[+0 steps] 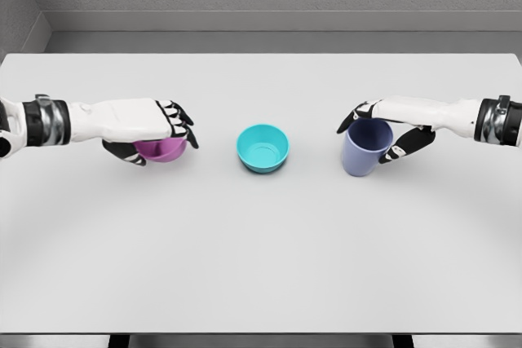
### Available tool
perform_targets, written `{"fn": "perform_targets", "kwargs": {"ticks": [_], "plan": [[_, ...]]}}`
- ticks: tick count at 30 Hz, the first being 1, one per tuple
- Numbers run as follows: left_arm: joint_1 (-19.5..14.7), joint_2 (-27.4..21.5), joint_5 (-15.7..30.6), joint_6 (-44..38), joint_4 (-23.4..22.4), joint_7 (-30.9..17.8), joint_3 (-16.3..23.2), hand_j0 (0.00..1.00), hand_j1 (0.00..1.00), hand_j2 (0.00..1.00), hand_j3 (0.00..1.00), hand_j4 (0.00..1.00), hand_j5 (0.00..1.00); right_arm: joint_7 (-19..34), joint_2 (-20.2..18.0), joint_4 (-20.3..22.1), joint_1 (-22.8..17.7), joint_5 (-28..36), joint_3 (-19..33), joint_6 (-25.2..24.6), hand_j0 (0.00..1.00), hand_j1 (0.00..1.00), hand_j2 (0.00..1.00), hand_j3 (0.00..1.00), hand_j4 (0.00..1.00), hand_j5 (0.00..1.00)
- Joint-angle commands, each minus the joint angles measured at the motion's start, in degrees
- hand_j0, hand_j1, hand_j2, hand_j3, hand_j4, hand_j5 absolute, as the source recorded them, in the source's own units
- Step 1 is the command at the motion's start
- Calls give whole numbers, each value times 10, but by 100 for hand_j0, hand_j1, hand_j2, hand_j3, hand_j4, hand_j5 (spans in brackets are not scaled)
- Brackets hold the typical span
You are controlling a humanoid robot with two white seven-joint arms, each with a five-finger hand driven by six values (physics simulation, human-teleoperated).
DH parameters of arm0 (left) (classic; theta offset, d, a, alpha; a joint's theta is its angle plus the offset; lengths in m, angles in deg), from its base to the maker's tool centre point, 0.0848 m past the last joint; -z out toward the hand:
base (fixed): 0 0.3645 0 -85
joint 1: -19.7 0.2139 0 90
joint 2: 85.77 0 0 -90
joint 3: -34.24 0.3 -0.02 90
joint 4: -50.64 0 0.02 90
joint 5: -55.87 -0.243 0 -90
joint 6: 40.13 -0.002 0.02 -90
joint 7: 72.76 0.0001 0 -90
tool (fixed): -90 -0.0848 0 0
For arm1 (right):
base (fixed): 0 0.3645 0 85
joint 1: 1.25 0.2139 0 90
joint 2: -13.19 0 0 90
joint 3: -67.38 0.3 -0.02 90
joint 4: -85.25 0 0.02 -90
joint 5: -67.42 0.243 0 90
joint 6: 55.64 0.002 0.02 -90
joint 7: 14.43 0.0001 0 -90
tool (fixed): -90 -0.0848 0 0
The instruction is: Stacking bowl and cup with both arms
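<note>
Item 1, teal bowl [263, 148]: you find it between the two robot hands, resting upright on the tabletop [261, 266], mouth up. It lies inboard of each robot hand, to the right of the left one and to the left of the right one, roughly equally near both. Smooth, round, shallow; reads as hard plastic.

Item 2, pink bowl [163, 149]: the left robot hand [151, 132] has its fingers wrapped over the rim and holds it; you cannot tell whether it is clear of the tabletop.

Item 3, lavender cup [364, 147]: tall, tapering, matte, long axis upright. The right robot hand [383, 124] has its fingers curled around the rim.

Judgement: either carry runs straight inward toward the teal bowl.
</note>
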Motion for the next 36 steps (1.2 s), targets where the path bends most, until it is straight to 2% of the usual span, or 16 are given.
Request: {"fn": "perform_targets", "kwargs": {"ticks": [1, 17, 19, 36], "plan": [[0, 9, 0, -2, 4, 0, 0, 79, 79, 79, 79, 79, 79, 0, -1, 0, 0, 0, 0, -1, 64, 64, 64, 64, 64, 64], [-18, 49, -8, -2, 4, 0, 3, 79, 79, 79, 79, 79, 79, 0, -14, 5, 12, 0, 1, -1, 67, 67, 67, 67, 67, 67], [-20, 60, -25, -2, 4, 0, 3, 79, 79, 79, 79, 79, 79, 0, -18, 8, 12, 0, 1, 0, 67, 67, 67, 67, 67, 67], [-26, 99, -44, -2, -1, 0, 3, 78, 78, 78, 78, 78, 78, 0, -29, 18, 25, 4, 6, 7, 67, 67, 67, 67, 67, 67]]}}
